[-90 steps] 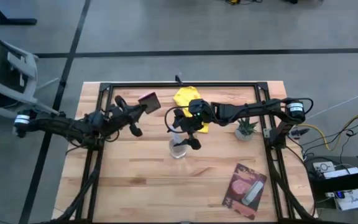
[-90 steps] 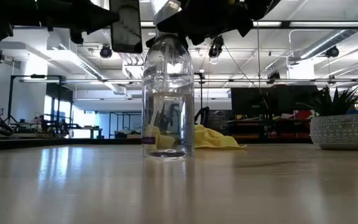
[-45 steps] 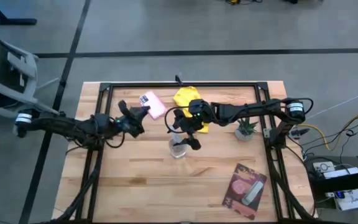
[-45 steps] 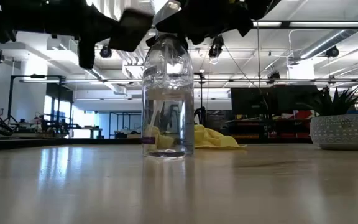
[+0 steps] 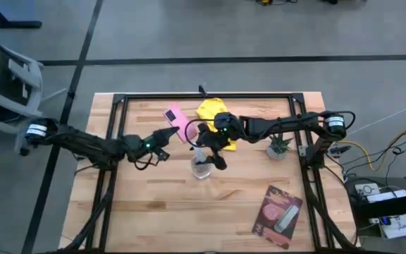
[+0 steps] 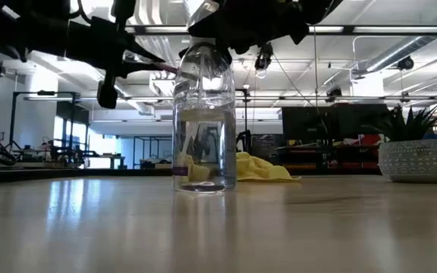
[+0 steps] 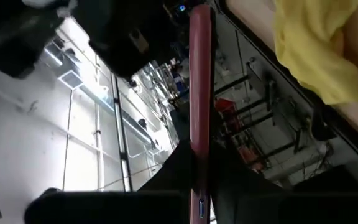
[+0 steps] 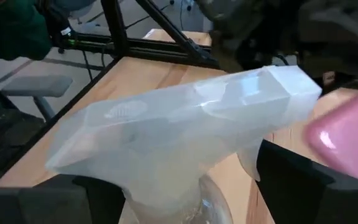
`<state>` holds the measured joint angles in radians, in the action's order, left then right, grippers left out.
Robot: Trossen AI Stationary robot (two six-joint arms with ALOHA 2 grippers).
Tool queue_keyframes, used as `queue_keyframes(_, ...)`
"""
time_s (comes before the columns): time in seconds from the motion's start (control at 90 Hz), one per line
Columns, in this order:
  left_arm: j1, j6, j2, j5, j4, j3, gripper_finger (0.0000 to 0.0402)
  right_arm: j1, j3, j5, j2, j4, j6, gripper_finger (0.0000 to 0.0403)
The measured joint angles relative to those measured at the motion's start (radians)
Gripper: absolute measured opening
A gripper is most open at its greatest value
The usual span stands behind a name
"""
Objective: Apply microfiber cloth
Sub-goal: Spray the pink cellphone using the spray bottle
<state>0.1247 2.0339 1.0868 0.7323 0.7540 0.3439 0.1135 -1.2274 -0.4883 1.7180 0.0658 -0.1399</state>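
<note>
My left end effector (image 5: 166,135) is pinching a thin, flat pink slab (image 5: 174,115) edge-on, holding it in the air beside the clear plastic spray bottle (image 5: 201,166). My right end effector (image 5: 204,144) is clamped on that bottle's white trigger head (image 8: 185,124). Beyond them, the bright yellow, crumpled microfiber cloth (image 5: 212,111) lies near the far edge of the wooden table (image 5: 210,212), partly under my right arm. It looks soft, light and floppy, so I'd pinch a raised fold rather than a flat patch.
</note>
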Motion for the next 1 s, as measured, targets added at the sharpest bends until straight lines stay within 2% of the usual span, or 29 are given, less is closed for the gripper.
queue_keyframes(0.167, 0.059, 0.026, -0.016, 0.044, 0.001, 0.0, 0.0009, 0.001, 0.0, 0.018, 0.0, 0.0, 0.005, 0.0261)
queue_keyframes(0.3, 0.05, 0.025, -0.025, 0.042, 0.003, 0.001, 0.0009, 0.0, 0.0, 0.018, 0.0, -0.001, 0.001, 0.0237)
queue_keyframes(0.5, -0.034, -0.027, -0.014, -0.096, 0.004, 0.003, 0.0009, 0.0, 0.0, 0.018, 0.0, -0.001, -0.007, 0.0203)
queue_keyframes(0.8, -0.081, 0.02, -0.02, -0.062, 0.115, 0.032, 0.0009, 0.0, 0.0, 0.017, 0.0, -0.003, -0.009, 0.0175)
queue_keyframes(1.0, -0.08, 0.026, -0.022, -0.03, 0.118, 0.039, 0.0009, 0.0, 0.0, 0.017, 0.0, -0.005, -0.006, 0.015)
